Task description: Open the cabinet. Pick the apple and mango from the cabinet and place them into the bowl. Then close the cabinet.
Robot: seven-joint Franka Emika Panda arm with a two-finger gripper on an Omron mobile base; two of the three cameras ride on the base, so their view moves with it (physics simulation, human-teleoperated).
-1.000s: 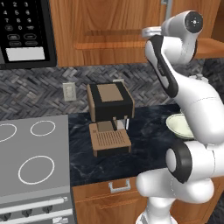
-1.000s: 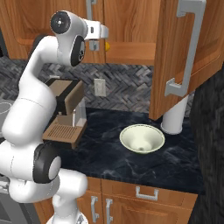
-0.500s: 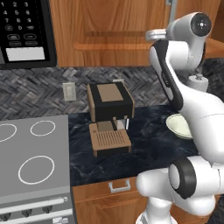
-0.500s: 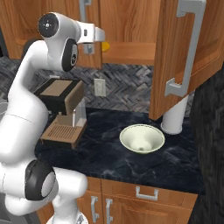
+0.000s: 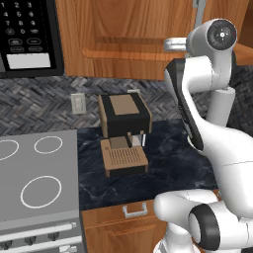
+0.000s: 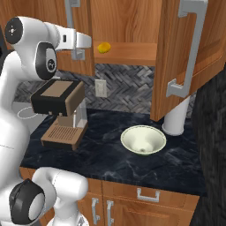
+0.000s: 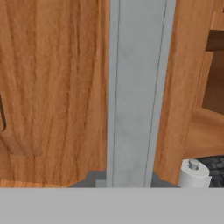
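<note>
The cabinet (image 6: 128,22) hangs above the counter, and its right door (image 6: 176,62) is swung out towards me. My gripper (image 6: 79,49) is at the lower end of the left door's grey bar handle (image 7: 135,87) and is shut on it. The handle runs up the middle of the hand view, very close. From the left base view my gripper (image 5: 173,44) is against the same door (image 5: 123,34). The yellow mango (image 6: 103,47) lies on the open shelf just right of my hand. The cream bowl (image 6: 143,140) sits on the dark counter below. The apple is hidden.
A brown and black coffee machine (image 6: 57,99) stands on the counter under my hand. A white roll (image 6: 176,119) stands behind the bowl, under the open door. A stove top (image 5: 34,183) and a microwave (image 5: 24,34) lie to the left.
My hand has moved left, swinging the left door partly open by its handle and uncovering more of the mango. The arm's upper links have swung with it.
</note>
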